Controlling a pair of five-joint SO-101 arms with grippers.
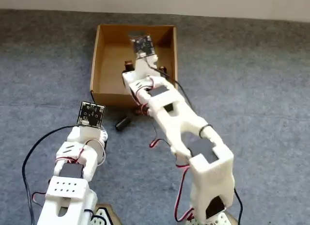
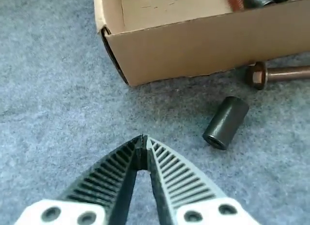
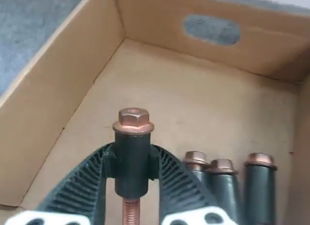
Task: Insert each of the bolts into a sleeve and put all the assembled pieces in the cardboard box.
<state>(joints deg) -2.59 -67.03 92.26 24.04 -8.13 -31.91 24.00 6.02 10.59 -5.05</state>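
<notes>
Boxing step: right gripper [image 3: 131, 157] clamps copper hex bolt in black cylindrical sleeve [image 3: 131, 137] over brown cardboard box [image 3: 58, 89]; next move is probably release. Left gripper [image 2: 143, 142], jaws closed and empty, sits near loose black sleeve [image 2: 225, 122].

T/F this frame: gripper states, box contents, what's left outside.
1. The right gripper grips an assembled bolt and sleeve above the cardboard box. True.
2. The box is empty. False: three assembled pieces lie in it.
3. The left gripper is shut and holds nothing. True.
4. The loose sleeve lies inside the box. False: it lies on the carpet outside, near a loose bolt.
</notes>
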